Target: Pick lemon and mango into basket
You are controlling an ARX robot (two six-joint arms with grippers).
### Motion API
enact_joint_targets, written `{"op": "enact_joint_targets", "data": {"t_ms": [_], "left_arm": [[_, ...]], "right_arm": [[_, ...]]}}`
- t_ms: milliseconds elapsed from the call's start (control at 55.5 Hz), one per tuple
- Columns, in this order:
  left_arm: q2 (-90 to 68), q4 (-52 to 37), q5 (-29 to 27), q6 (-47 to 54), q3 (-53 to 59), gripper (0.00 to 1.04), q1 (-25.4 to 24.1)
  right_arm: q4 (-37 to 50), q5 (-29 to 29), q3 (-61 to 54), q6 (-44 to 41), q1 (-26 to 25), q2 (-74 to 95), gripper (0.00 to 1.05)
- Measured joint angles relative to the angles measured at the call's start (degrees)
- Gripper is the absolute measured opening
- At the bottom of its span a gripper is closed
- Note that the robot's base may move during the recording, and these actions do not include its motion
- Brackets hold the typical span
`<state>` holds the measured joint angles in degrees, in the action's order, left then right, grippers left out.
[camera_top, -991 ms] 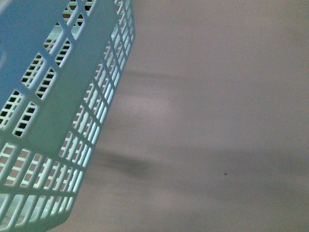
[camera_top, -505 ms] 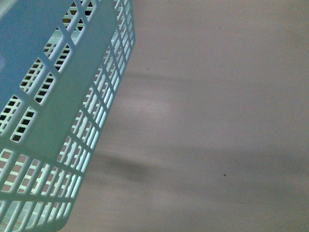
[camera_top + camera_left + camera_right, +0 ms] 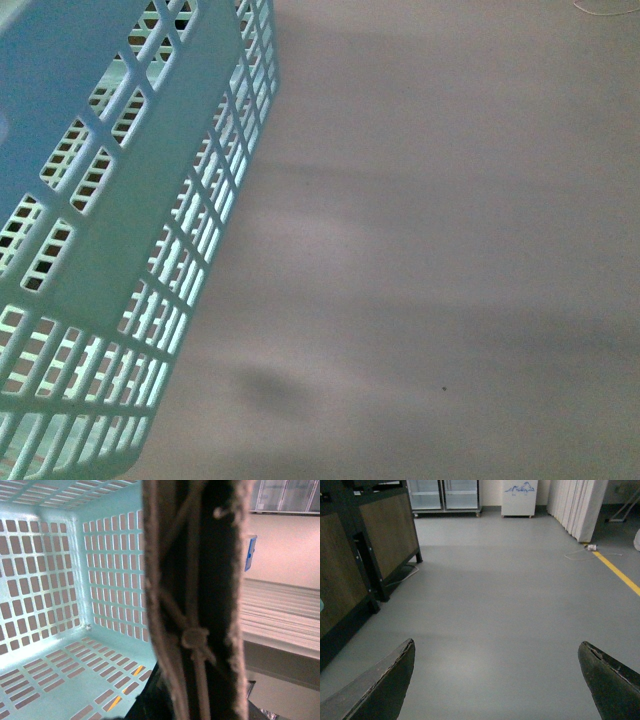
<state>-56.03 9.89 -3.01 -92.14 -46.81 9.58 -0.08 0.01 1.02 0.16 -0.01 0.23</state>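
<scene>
Light teal slotted basket [image 3: 130, 200], ribbed brown-grey handle [image 3: 195, 605] (fuzzy-edged), plain grey floor [image 3: 510, 605], yellow line [image 3: 620, 575]

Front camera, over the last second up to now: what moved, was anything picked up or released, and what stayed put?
The dark speck on the floor slid down and slightly left in the front view, and the shadow patch beside the basket dropped lower too. A pale line entered at the top right corner. Nothing was seen being taken hold of or let go. The basket kept nearly the same place in frame.
</scene>
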Motion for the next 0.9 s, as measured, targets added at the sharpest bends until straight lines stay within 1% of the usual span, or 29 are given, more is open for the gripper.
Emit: {"op": "enact_joint_targets", "data": {"t_ms": [901], "left_arm": [[0.00,0.00,0.00,0.13,-0.09,0.04,0.00]], "right_arm": [[0.00,0.00,0.00,0.00,0.00,0.00,0.96]]}}
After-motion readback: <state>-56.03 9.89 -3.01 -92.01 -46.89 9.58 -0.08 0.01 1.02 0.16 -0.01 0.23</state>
